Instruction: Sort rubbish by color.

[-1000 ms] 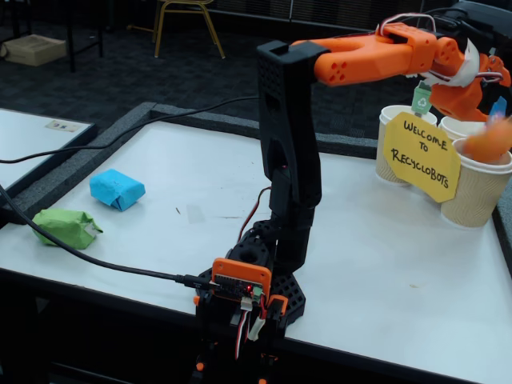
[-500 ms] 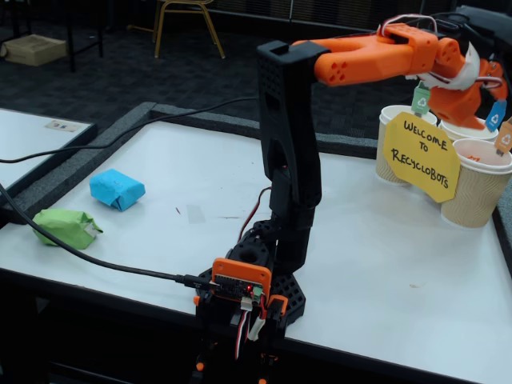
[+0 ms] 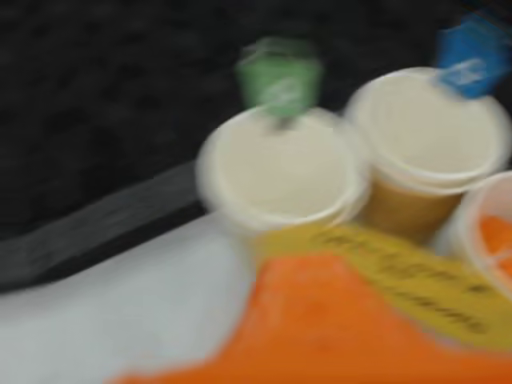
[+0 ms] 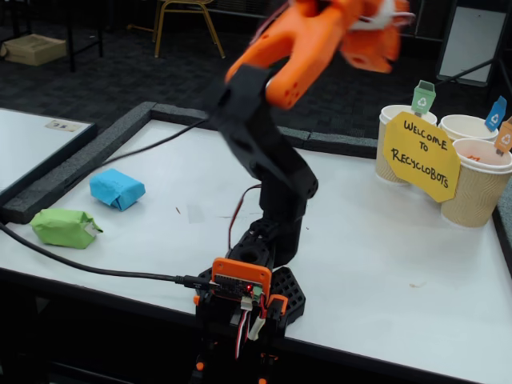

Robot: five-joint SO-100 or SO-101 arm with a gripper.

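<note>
Three cups (image 4: 464, 128), two wads on table (image 4: 384, 264).
One blue wad (image 4: 117, 189), one green wad (image 4: 64, 227); raised gripper (image 4: 372, 28) blurred, grip unreadable.

From my remote seat, the one thing I can read clearly is the yellow sign (image 4: 422, 156) in the fixed view: hand-lettered in black, it says "WELCOME TO RECYCLOBOTS" and leans against the front of the paper cups (image 4: 475, 186) at the table's right end. I also see small flags standing in those cups, a green flag (image 4: 423, 97), a blue flag (image 4: 497, 113) and an orange flag (image 4: 505, 136), each carrying a pale recycling symbol. In the wrist view the same sign shows as a blur; its dark lettering cannot be read there.
</note>
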